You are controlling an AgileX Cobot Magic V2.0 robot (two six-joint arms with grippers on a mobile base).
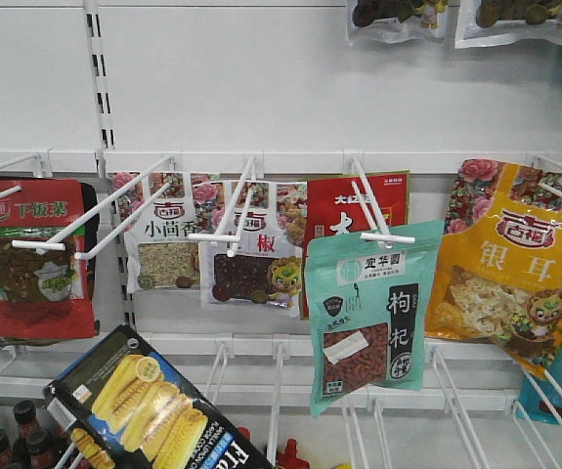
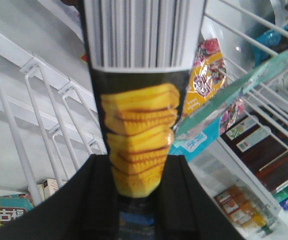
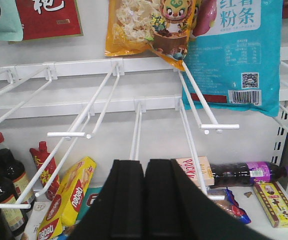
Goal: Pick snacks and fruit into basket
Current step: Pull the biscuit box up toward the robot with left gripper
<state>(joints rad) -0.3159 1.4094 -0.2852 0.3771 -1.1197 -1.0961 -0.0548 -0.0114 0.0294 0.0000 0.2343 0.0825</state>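
My left gripper [image 2: 141, 200] is shut on the black-and-blue corn carton [image 2: 138, 100], which stands up between the jaws with its barcode end far from me. The front view shows the same carton [image 1: 153, 410] tilted at the lower left in front of the shelf, the gripper itself out of frame. The teal berry pouch [image 1: 370, 318] hangs on a white hook at centre right; its edge also shows in the left wrist view [image 2: 219, 105]. My right gripper [image 3: 145, 195] is shut and empty below the hooks. The fruit and the basket are out of view.
White peg hooks [image 1: 114, 210] jut from the shelf wall. A red greens pouch [image 1: 31, 259] and a yellow-orange pouch [image 1: 515, 264] hang there too. Below the right gripper lie a yellow wafer box [image 3: 66, 200], dark sauce bottles [image 3: 3, 175] and a purple-labelled bottle [image 3: 249, 172].
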